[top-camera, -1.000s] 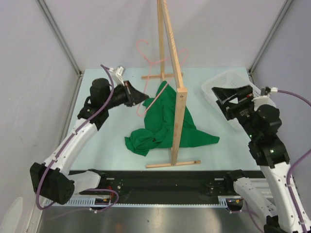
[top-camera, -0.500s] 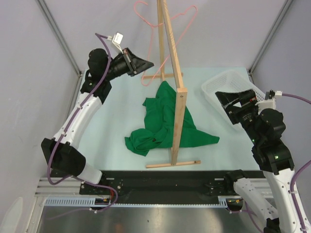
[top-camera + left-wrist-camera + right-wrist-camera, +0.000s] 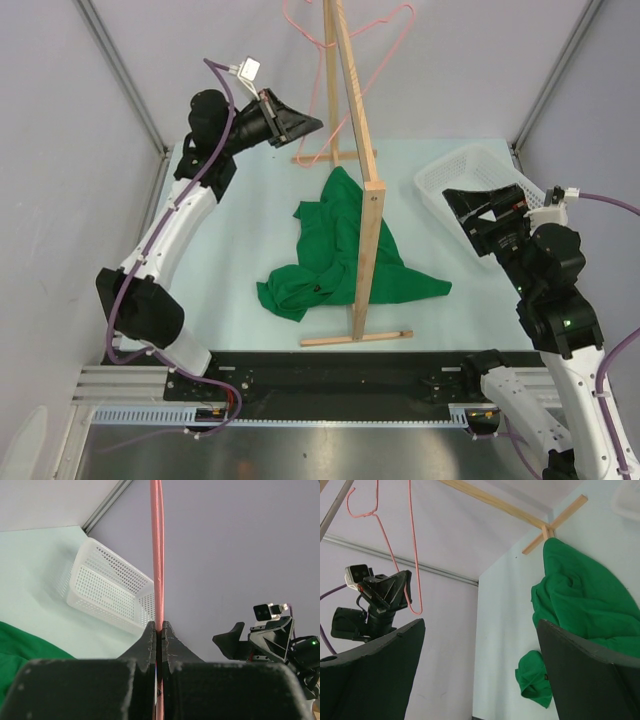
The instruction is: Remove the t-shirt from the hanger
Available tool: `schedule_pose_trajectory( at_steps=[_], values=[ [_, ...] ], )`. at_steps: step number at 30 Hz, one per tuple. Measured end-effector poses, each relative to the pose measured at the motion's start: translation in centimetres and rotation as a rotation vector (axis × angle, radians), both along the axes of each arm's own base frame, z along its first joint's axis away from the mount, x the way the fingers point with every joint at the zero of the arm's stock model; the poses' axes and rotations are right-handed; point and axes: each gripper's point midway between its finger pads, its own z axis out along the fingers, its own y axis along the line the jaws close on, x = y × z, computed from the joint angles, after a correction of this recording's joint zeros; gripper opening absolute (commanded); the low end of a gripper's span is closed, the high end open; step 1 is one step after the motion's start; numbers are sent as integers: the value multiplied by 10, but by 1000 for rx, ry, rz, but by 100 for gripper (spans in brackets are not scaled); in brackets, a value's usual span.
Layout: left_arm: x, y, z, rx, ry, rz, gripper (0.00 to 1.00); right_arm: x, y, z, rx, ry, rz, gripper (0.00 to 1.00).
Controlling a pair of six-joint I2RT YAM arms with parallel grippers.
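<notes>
The green t-shirt [image 3: 335,250] lies crumpled on the table around the foot of the wooden rack, and also shows in the wrist views [image 3: 25,647] [image 3: 580,600]. The pink wire hanger [image 3: 326,90] hangs in the air above and behind it, clear of the cloth. My left gripper [image 3: 315,125] is shut on the hanger wire [image 3: 157,555], which runs straight up from between the closed jaws [image 3: 159,627]. At the right, over the basket, my right gripper [image 3: 462,213] stands wide open with nothing between its fingers [image 3: 481,621]. From there the hanger [image 3: 415,555] shows with its hook up.
A tall light wooden rack [image 3: 365,200] stands mid-table, its upright between the two arms, with cross feet front and back. A white perforated basket [image 3: 455,165] [image 3: 100,590] sits at the back right. Grey walls close in the left, back and right.
My left arm has lifted the hanger up and back, out of the t-shirt, which stays slumped on the table. The right arm has barely moved.
</notes>
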Motion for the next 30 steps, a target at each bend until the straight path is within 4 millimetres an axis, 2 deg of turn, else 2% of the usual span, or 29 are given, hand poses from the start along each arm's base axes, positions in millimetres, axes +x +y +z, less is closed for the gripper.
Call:
schedule_pose_trajectory(
  at_steps=[8, 22, 30],
  values=[
    [-5, -8, 1, -3, -4, -19, 0, 3, 2, -10, -4, 21, 3, 99],
    [-13, -29, 8, -13, -22, -68, 0, 3, 2, -10, -4, 21, 4, 99],
    [-18, -39, 4, -6, -17, -91, 0, 3, 2, -9, -3, 18, 8, 99]
  ],
)
